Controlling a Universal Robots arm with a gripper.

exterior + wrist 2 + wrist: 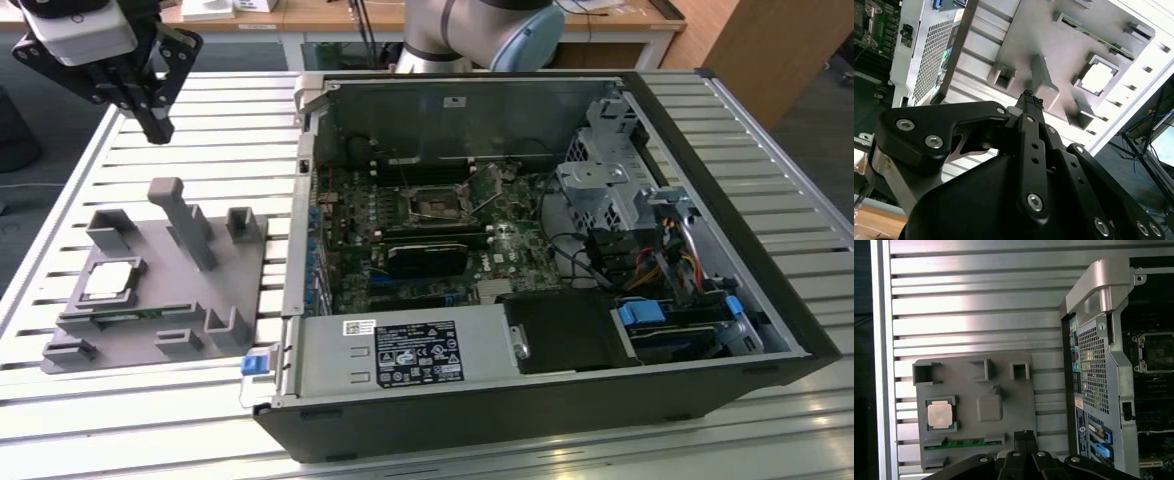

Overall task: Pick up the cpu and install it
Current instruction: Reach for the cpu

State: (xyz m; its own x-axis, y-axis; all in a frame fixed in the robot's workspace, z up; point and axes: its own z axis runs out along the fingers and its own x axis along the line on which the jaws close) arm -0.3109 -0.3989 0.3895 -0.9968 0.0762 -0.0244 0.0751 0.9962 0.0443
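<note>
Slatted metal table [747, 120], brightly lit; wooden desk [334, 15] behind; wooden panel [787, 50] at exterior view's right; grey floor [20, 225] at left.

Small square silvery cpu [111, 279] [940, 415] [1098, 77], lying flat, seated in grey tray [147, 330] recess

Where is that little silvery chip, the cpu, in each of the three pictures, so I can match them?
Exterior view: the cpu lies in a grey tray pocket, at the exterior view's left.
First wrist view: the cpu in that pocket, beside the tall post.
Second wrist view: the cpu beyond the post, washed bright.
Shared landmark: the tray's tall post, near the cpu in all three.
</note>
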